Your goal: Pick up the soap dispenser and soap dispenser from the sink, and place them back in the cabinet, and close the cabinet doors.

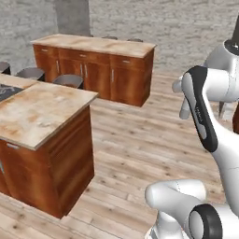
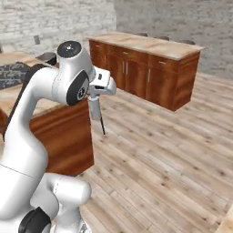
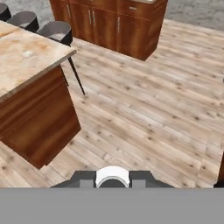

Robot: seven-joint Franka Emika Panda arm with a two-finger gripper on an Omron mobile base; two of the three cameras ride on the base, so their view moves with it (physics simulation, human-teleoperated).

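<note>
In the hand view a white rounded soap dispenser (image 3: 112,176) sits between the dark finger tips of my gripper (image 3: 112,179), which is shut on it. The right base view has the gripper (image 2: 96,113) hanging from the raised hand, beside the near island's corner and well above the floor. The left base view places the gripper (image 1: 185,113) at the right, over open floor. A dark patterned inset (image 2: 9,75) lies in the left counter; I cannot tell whether it is the sink. The cabinet and its doors are out of view.
A wooden island with a pale marbled top (image 1: 37,112) stands close on the left. A longer counter with short silver handles (image 1: 93,44) stands further back. Grey stools (image 3: 54,30) stand by the island. Wooden floor (image 3: 144,100) stretches between and to the right.
</note>
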